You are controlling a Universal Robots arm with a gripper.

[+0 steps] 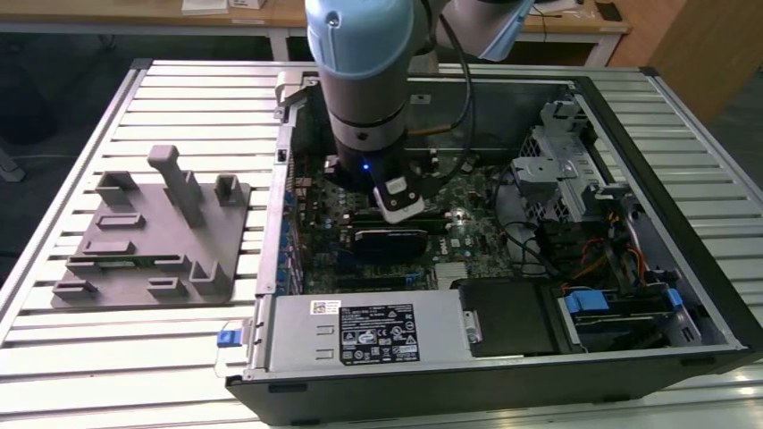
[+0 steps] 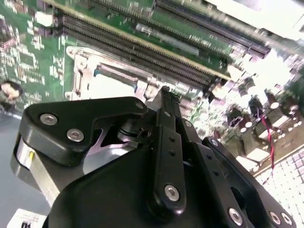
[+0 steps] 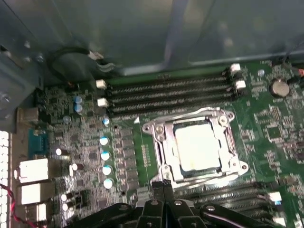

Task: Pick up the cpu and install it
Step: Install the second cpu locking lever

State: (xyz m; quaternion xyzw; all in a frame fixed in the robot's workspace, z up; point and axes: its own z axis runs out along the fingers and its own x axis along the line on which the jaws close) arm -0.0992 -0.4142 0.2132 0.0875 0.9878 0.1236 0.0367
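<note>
The cpu (image 3: pixel 197 146), a pale silver square, lies flat inside the metal socket frame (image 3: pixel 156 128) on the green motherboard. In the second wrist view its bright top (image 2: pixel 110 88) shows just beyond the fingertips. My gripper (image 3: pixel 164 186) hangs close above the board at the socket's edge, beside the cpu and not touching it. Its two black fingers (image 2: pixel 166 123) are pressed together with nothing between them, so it is shut and empty. In the exterior view the arm (image 1: pixel 364 89) reaches down into the open computer case (image 1: pixel 620 107) over the board's middle.
Memory slots (image 3: pixel 166 92) run along the far side of the socket, and more (image 3: pixel 223 192) lie on the near side. Capacitors (image 3: pixel 105 154) stand beside it. A grey fixture tray (image 1: pixel 149 237) sits on the slatted table at the exterior view's left. The power supply (image 1: pixel 357 331) and drive cage (image 1: pixel 566 170) crowd the case.
</note>
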